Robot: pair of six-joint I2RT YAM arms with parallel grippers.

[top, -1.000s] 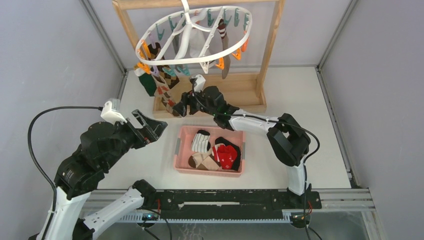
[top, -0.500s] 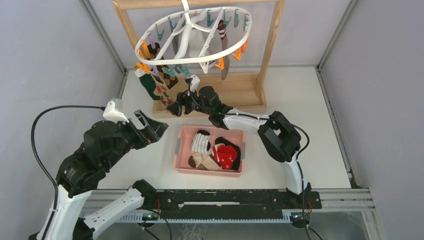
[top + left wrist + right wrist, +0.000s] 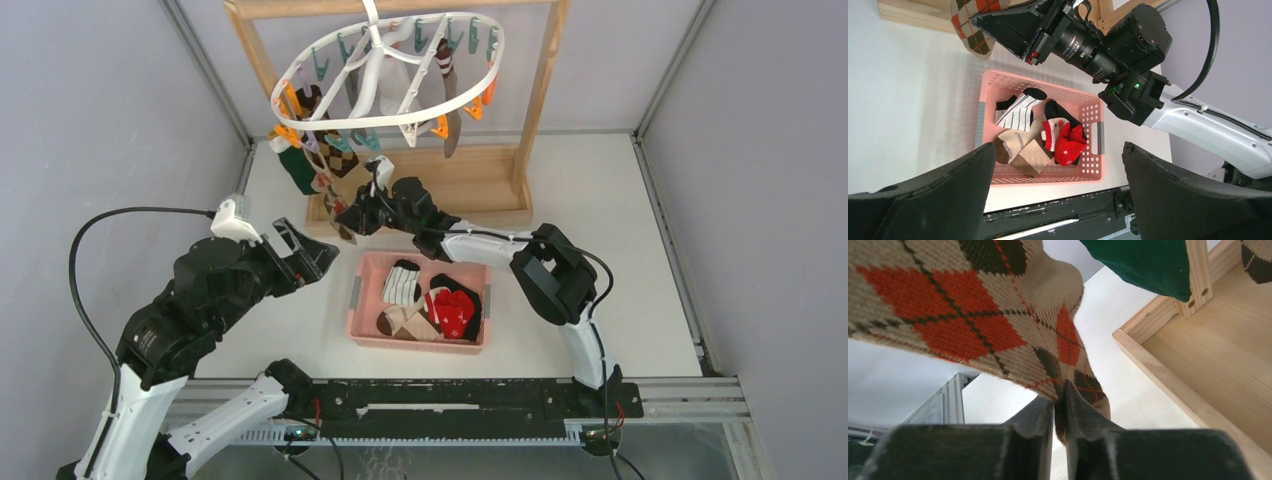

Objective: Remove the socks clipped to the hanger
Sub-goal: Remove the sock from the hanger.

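Right claw (image 3: 348, 217) is pinching the argyle sock (image 3: 328, 186) near its lower end. In the right wrist view the 2 fingers are standing almost together with a fold of the knit (image 3: 973, 325) squeezed between them, so the claw (image 3: 1060, 400) is holding cloth and nothing else.

The sock is hanging from the left front of the hanger (image 3: 380, 124), just above the wooden frame (image 3: 1208, 360). A green sock (image 3: 1143, 265) is dangling just beside it. Which clip is holding the argyle one I cannot tell; that cluster is too crowded.

Handling, as a judgement:
- The sock is looking light, soft and stretchy, not fragile.
- The knit is giving friction, so slipping seems unlikely.
- A hold low on the toe is going to stretch the fabric before the clip lets go.
- A hold nearer the clip would be passing the pull on more directly.
- The hanger is hanging free on its hook, so a sideways tug is likely to swing it; a straight downward pull looks safer.

Left claw (image 3: 303, 252) is hovering wide open left of the basket (image 3: 415, 343), gripping nothing. The basket (image 3: 1088, 107) is holding about 4 socks.
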